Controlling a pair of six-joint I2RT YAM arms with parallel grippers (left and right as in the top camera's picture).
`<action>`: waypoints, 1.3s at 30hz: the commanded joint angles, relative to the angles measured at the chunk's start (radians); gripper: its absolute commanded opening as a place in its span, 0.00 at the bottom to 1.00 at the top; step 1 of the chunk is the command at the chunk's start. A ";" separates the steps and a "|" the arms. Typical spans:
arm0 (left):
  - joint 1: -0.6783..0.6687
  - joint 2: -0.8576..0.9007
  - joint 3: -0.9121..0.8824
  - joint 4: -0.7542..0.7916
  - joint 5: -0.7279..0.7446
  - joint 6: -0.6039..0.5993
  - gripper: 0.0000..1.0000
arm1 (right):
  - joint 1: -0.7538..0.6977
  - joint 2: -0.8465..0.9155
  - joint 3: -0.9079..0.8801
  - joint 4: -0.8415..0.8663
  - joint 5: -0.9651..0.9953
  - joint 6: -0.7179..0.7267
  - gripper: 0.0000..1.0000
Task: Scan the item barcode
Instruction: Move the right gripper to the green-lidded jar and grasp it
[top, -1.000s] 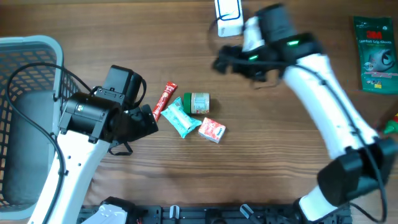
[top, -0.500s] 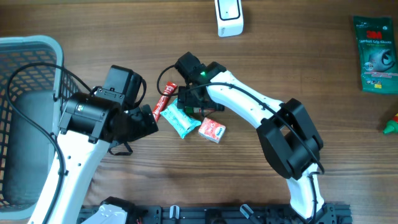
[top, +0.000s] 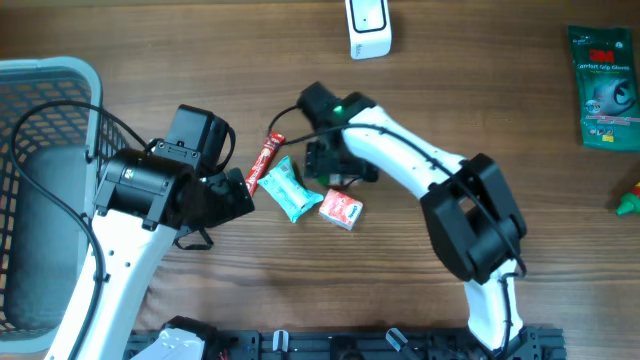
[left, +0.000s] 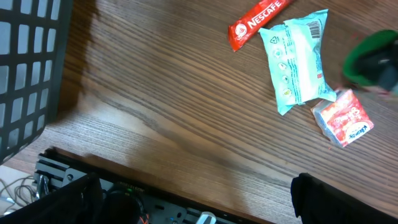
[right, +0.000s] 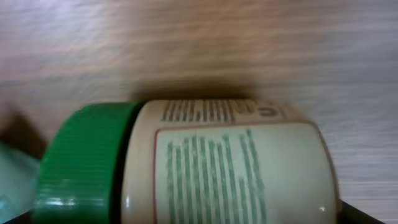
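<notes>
The green-capped jar (right: 224, 168) was seen lying directly under the right gripper (top: 328, 165), its long axis running side to side, cap leftward. The jaws' state could not be told.

Grey basket (top: 60, 70) sat far left — green pack (top: 605, 88) lay far right, red sachet (top: 264, 162) just beside teal pouch (top: 288, 188).
</notes>
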 joint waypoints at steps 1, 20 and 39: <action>0.003 -0.009 0.000 0.002 0.005 0.016 1.00 | -0.108 -0.079 0.021 -0.016 0.006 -0.079 0.94; 0.003 -0.009 0.000 0.002 0.005 0.016 1.00 | -0.258 -0.212 0.005 -0.041 -0.087 -0.041 1.00; 0.003 -0.009 0.000 0.002 0.005 0.016 1.00 | -0.255 -0.357 -0.222 0.021 -0.097 0.640 0.99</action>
